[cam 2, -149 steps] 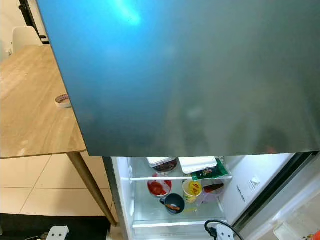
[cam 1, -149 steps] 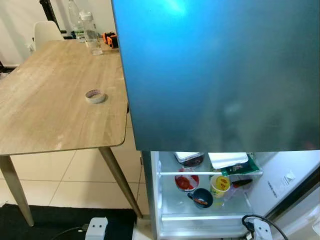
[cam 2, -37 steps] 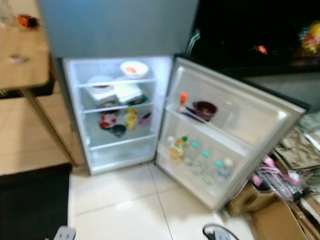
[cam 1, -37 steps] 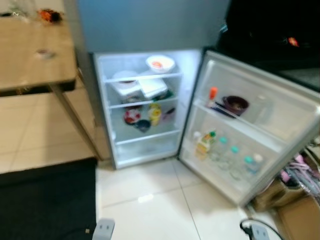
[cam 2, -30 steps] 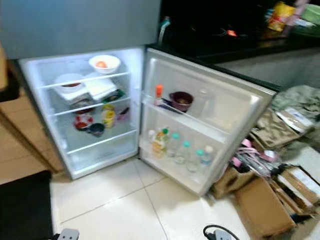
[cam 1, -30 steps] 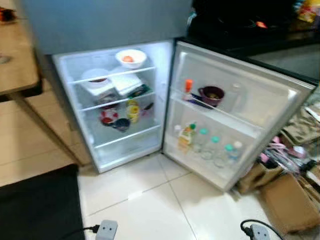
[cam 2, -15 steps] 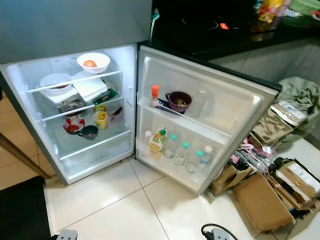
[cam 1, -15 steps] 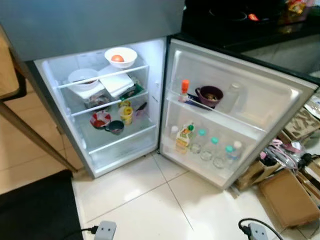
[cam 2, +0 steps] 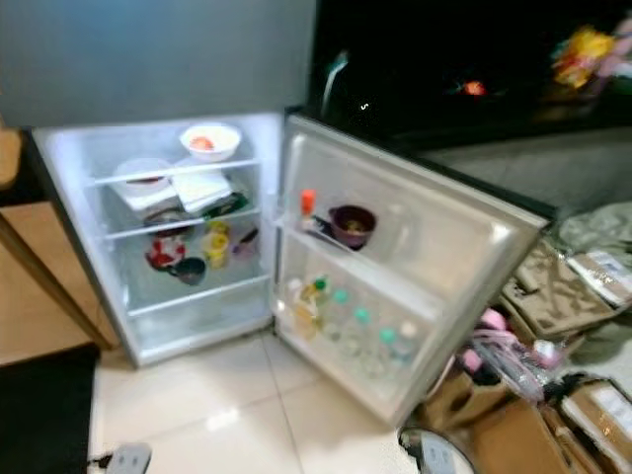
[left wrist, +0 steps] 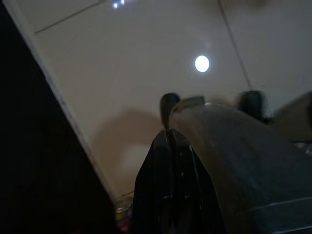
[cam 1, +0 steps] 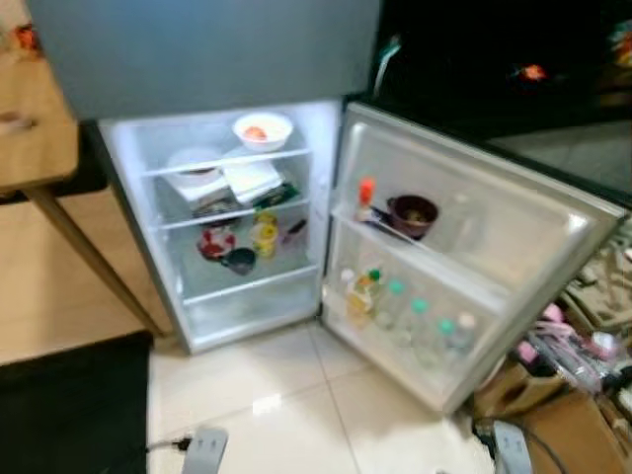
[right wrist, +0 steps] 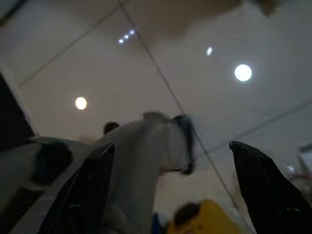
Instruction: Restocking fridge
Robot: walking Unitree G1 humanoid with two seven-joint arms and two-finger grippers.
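Before open fridge (cam 1: 222, 212), door (cam 1: 464, 247) swung wide; view panned slightly left versus half a second ago, blurred, nothing inside moved. Left end effector (left wrist: 168, 146) pressed together, right end effector (right wrist: 170, 161) spread, both over floor, empty. Restock item not yet fetched.

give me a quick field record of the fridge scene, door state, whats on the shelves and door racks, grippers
fridge door: open, swung to the robot's right
top shelf: white bowl holding something orange-red
middle shelf: white containers
lower shelf: yellow cup, dark mug
upper door rack: purple bowl, orange-capped bottle
lower door rack: row of bottles
left gripper: shut, hanging over floor tiles
right gripper: open, hanging over floor tiles
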